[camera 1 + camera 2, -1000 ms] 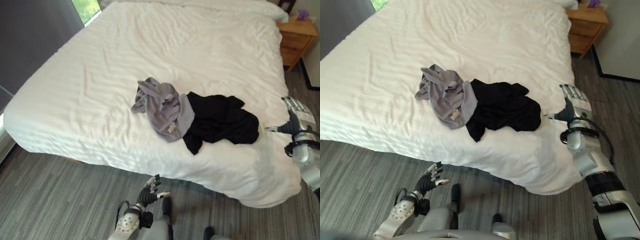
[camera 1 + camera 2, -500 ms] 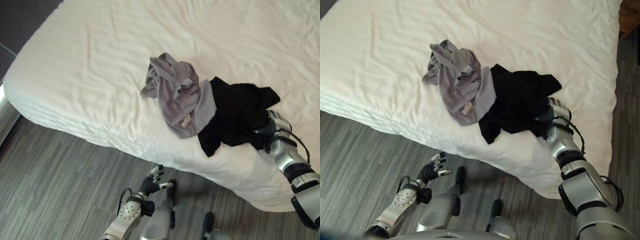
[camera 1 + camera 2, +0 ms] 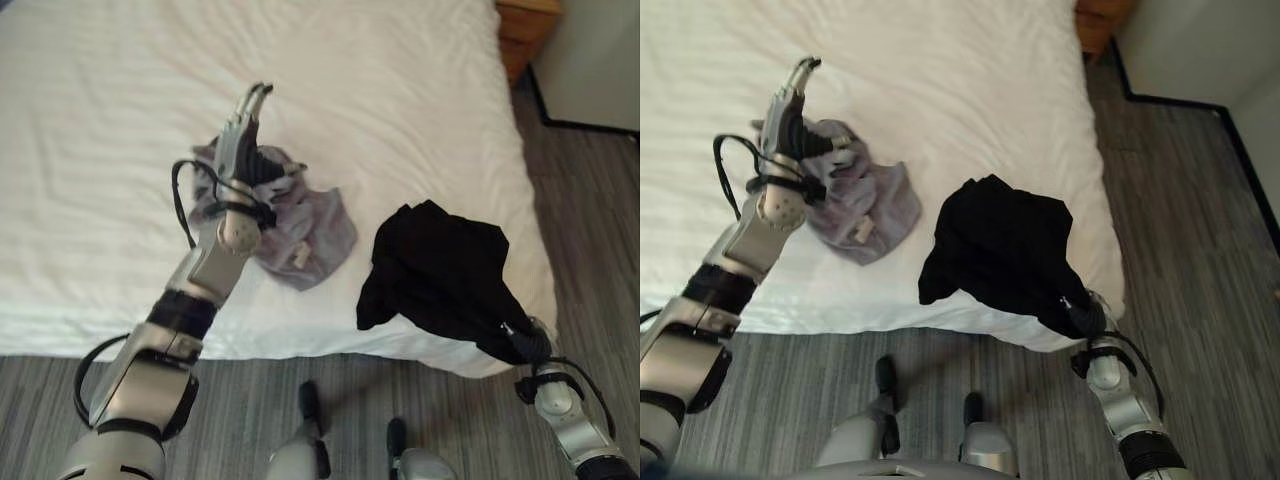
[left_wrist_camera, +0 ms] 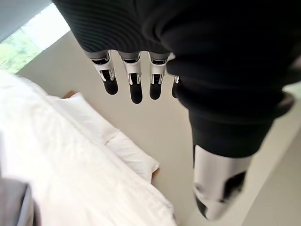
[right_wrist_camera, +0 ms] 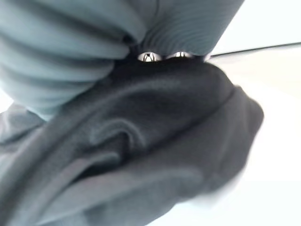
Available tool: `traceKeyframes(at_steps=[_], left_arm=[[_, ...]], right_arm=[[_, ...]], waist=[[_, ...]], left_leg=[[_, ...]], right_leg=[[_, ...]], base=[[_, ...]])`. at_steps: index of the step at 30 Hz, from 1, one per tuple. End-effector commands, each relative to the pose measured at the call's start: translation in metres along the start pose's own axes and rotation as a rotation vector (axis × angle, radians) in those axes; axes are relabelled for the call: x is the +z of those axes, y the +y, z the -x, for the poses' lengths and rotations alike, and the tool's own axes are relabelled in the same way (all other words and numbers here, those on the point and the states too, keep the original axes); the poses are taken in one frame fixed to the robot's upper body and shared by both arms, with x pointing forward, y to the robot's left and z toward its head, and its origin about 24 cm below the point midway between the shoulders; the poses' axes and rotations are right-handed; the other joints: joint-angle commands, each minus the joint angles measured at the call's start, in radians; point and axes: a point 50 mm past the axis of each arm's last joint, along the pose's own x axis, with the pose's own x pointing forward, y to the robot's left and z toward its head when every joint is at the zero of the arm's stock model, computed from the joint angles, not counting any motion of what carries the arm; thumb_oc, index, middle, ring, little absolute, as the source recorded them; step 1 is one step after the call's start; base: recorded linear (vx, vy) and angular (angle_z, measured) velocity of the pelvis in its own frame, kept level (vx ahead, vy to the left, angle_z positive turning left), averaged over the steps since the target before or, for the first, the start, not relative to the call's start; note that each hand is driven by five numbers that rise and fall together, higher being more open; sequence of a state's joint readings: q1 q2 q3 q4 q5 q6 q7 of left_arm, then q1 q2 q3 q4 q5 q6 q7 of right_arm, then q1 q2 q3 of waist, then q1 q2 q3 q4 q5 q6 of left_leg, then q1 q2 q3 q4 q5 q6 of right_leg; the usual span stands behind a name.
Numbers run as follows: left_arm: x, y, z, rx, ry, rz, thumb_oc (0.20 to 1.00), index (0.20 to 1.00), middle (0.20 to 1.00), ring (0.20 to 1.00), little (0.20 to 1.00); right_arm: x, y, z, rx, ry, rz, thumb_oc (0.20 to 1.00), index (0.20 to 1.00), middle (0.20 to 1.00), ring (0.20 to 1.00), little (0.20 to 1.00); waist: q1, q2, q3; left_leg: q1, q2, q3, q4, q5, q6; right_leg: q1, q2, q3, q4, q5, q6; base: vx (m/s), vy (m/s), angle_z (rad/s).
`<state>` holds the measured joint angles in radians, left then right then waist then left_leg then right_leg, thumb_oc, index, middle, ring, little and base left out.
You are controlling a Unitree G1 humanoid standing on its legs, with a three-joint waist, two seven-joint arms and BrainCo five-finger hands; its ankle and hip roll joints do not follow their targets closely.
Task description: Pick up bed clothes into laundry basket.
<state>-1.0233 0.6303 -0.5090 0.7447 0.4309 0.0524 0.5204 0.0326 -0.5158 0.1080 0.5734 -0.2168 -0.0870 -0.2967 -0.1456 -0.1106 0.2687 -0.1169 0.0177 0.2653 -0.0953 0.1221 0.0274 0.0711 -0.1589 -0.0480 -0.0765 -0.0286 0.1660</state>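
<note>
A black garment (image 3: 440,275) lies bunched on the white bed (image 3: 400,100) near its right front corner and hangs over the edge. Its gathered end runs into my right hand (image 3: 522,342), which is shut on the cloth just off the corner; in the right wrist view the black cloth (image 5: 155,141) covers the fingers. A grey garment (image 3: 305,235) lies crumpled to the left, apart from the black one. My left hand (image 3: 243,125) is raised above the grey garment with straight fingers (image 4: 136,87), open and holding nothing.
A wooden nightstand (image 3: 525,25) stands past the bed's far right corner. Grey plank floor (image 3: 1180,200) runs along the bed's right side and front, bounded by a pale wall with a dark baseboard (image 3: 1170,98).
The camera has swung. My right hand has dragged the black garment away from the grey one to the bed's corner. My left hand has risen from in front of the bed to above the grey garment.
</note>
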Motion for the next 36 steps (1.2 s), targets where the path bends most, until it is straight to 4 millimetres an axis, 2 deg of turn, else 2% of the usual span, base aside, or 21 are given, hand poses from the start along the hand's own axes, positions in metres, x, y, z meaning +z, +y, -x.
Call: traceKeyframes(at_steps=[1,3,5,8,9,11,13,17,19,20,24,28,29,30,31,32,33,34,36], left_arm=[[-0.038,-0.009,0.016,0.028,0.128,-0.196,1.000,1.000,1.000,1.000,1.000],[-0.073,0.005,0.010,-0.024,0.215,-0.501,1.000,1.000,1.000,1.000,1.000],[-0.093,0.017,0.010,-0.098,0.231,-0.704,1.000,1.000,1.000,1.000,1.000],[-0.114,0.033,0.013,-0.126,0.290,-0.795,1.000,1.000,1.000,1.000,1.000],[-0.126,0.046,0.015,-0.123,0.324,-0.829,1.000,1.000,1.000,1.000,1.000],[-0.138,0.055,0.019,-0.123,0.373,-0.824,1.000,1.000,1.000,1.000,1.000],[-0.139,0.049,0.024,-0.127,0.397,-0.756,1.000,1.000,1.000,1.000,1.000],[-0.135,0.018,0.040,-0.160,0.443,-0.585,1.000,1.000,1.000,1.000,1.000],[-0.135,0.014,0.043,-0.164,0.453,-0.554,1.000,1.000,1.000,1.000,1.000],[-0.139,0.008,0.051,-0.179,0.475,-0.500,1.000,1.000,1.000,1.000,1.000],[-0.152,0.004,0.066,-0.224,0.543,-0.461,1.000,1.000,1.000,1.000,1.000],[-0.166,0.002,0.081,-0.292,0.599,-0.493,1.000,1.000,1.000,1.000,1.000],[-0.176,-0.007,0.101,-0.396,0.636,-0.536,1.000,1.000,1.000,1.000,1.000],[-0.181,-0.013,0.112,-0.458,0.657,-0.550,1.000,1.000,1.000,1.000,1.000],[-0.190,-0.019,0.132,-0.537,0.693,-0.570,0.931,0.931,0.931,0.931,0.931],[-0.201,-0.023,0.156,-0.613,0.752,-0.571,0.200,0.200,0.200,0.200,0.200],[-0.207,-0.024,0.172,-0.664,0.789,-0.556,0.200,0.200,0.200,0.200,0.200],[-0.208,-0.024,0.172,-0.664,0.789,-0.556,0.200,0.200,0.200,0.200,0.200],[-0.218,-0.030,0.208,-0.765,0.846,-0.525,0.200,0.200,0.200,0.200,0.200]], right_arm=[[-0.036,-0.042,0.006,-0.082,0.098,0.101,0.200,0.200,0.200,0.200,0.200],[-0.046,-0.033,0.014,-0.036,0.124,0.064,0.200,0.200,0.200,0.200,0.200],[-0.046,-0.020,0.016,0.009,0.135,-0.035,0.200,0.200,0.200,0.200,0.200],[-0.037,-0.009,0.015,0.043,0.107,-0.099,0.200,0.200,0.200,0.200,0.200],[-0.032,0.000,0.016,0.077,0.089,-0.113,0.200,0.200,0.200,0.200,0.200],[-0.027,0.009,0.016,0.109,0.080,-0.133,0.200,0.200,0.200,0.200,0.200],[-0.024,0.013,0.016,0.129,0.072,-0.132,0.200,0.200,0.200,0.200,0.200],[-0.016,0.013,0.012,0.147,0.043,-0.120,0.200,0.200,0.200,0.200,0.200],[-0.016,0.012,0.013,0.149,0.040,-0.116,0.200,0.200,0.200,0.200,0.200],[-0.017,0.013,0.013,0.157,0.041,-0.108,0.200,0.200,0.200,0.200,0.200],[-0.014,0.013,0.010,0.171,0.037,-0.088,0.200,0.200,0.200,0.200,0.200],[-0.011,0.012,0.008,0.181,0.025,-0.071,0.200,0.200,0.200,0.200,0.200],[-0.010,0.013,0.004,0.185,0.034,-0.053,0.200,0.200,0.200,0.200,0.200],[-0.008,0.013,0.001,0.186,0.037,-0.050,0.200,0.200,0.200,0.200,0.200],[-0.007,0.011,-0.001,0.185,0.040,-0.047,0.200,0.200,0.200,0.200,0.200],[-0.009,0.009,-0.002,0.183,0.051,-0.046,0.200,0.200,0.200,0.200,0.200],[-0.011,0.005,-0.003,0.178,0.062,-0.046,0.200,0.200,0.200,0.200,0.200],[-0.011,0.005,-0.003,0.178,0.061,-0.046,0.200,0.200,0.200,0.200,0.200],[-0.018,-0.002,-0.001,0.168,0.082,-0.039,0.200,0.200,0.200,0.200,0.200]], waist=[[0.027,0.059,0.001],[-0.020,0.064,0.015],[-0.036,0.057,0.026],[-0.035,0.044,0.037],[-0.025,0.036,0.038],[-0.013,0.026,0.041],[-0.006,0.023,0.047],[0.007,0.024,0.045],[0.008,0.026,0.040],[0.014,0.031,0.037],[0.019,0.036,0.034],[0.020,0.031,0.041],[0.028,0.029,0.047],[0.031,0.029,0.046],[0.034,0.028,0.049],[0.035,0.028,0.047],[0.036,0.028,0.048],[0.035,0.028,0.044],[0.033,0.030,0.042]], left_leg=[[0.080,0.058,0.000,0.008,-0.125,-0.099],[0.088,0.063,0.036,0.008,-0.128,-0.099],[0.092,0.073,0.068,0.008,-0.128,-0.102],[0.088,0.089,0.105,0.008,-0.124,-0.107],[0.085,0.105,0.133,0.008,-0.120,-0.114],[0.092,0.116,0.148,0.008,-0.117,-0.119],[0.102,0.112,0.145,0.008,-0.121,-0.119],[0.109,0.091,0.129,0.008,-0.132,-0.111],[0.105,0.087,0.127,0.008,-0.131,-0.108],[0.108,0.080,0.123,0.008,-0.135,-0.105],[0.117,0.073,0.117,0.008,-0.138,-0.100],[0.126,0.073,0.117,0.008,-0.141,-0.099],[0.134,0.073,0.114,0.008,-0.144,-0.098],[0.131,0.073,0.116,0.008,-0.141,-0.097],[0.137,0.074,0.116,0.008,-0.145,-0.097],[0.137,0.074,0.121,0.008,-0.143,-0.098],[0.144,0.074,0.123,0.008,-0.146,-0.099],[0.139,0.074,0.124,0.008,-0.144,-0.099],[0.146,0.074,0.130,0.008,-0.145,-0.102]], right_leg=[[-0.083,-0.040,0.001,0.035,0.051,0.085],[-0.112,-0.041,0.017,0.047,0.071,0.096],[-0.133,-0.035,0.026,0.052,0.095,0.096],[-0.154,-0.036,-0.009,0.058,0.130,0.096],[-0.163,-0.044,-0.069,0.061,0.155,0.096],[-0.156,-0.048,-0.112,0.057,0.169,0.096],[-0.143,-0.053,-0.123,0.053,0.161,0.096],[-0.130,-0.063,-0.134,0.051,0.129,0.096],[-0.133,-0.064,-0.134,0.053,0.126,0.096],[-0.128,-0.066,-0.141,0.059,0.119,0.096],[-0.121,-0.067,-0.146,0.072,0.110,0.096],[-0.120,-0.065,-0.149,0.080,0.113,0.096],[-0.115,-0.063,-0.150,0.084,0.112,0.096],[-0.118,-0.063,-0.151,0.082,0.115,0.096],[-0.114,-0.063,-0.150,0.082,0.112,0.096],[-0.117,-0.063,-0.147,0.080,0.115,0.096],[-0.111,-0.062,-0.144,0.077,0.111,0.096],[-0.116,-0.063,-0.143,0.076,0.114,0.096],[-0.112,-0.063,-0.138,0.066,0.110,0.096]], base=[[0.02,0.109,-0.97],[0.02,0.130,-0.77],[0.01,0.066,-0.66],[-0.01,0.000,-0.53],[-0.01,-0.053,-0.62],[0.01,-0.034,-0.67],[-0.01,0.032,-0.13],[-0.02,0.037,0.16],[-0.02,0.015,0.21],[-0.01,0.020,0.15],[0.01,0.008,0.19],[0.00,-0.002,0.01],[0.00,-0.007,-0.06],[0.01,-0.003,-0.10],[0.00,0.012,-0.10],[0.01,0.019,-0.07],[0.00,0.014,-0.05],[0.02,0.018,-0.09],[0.04,0.030,-0.07]])
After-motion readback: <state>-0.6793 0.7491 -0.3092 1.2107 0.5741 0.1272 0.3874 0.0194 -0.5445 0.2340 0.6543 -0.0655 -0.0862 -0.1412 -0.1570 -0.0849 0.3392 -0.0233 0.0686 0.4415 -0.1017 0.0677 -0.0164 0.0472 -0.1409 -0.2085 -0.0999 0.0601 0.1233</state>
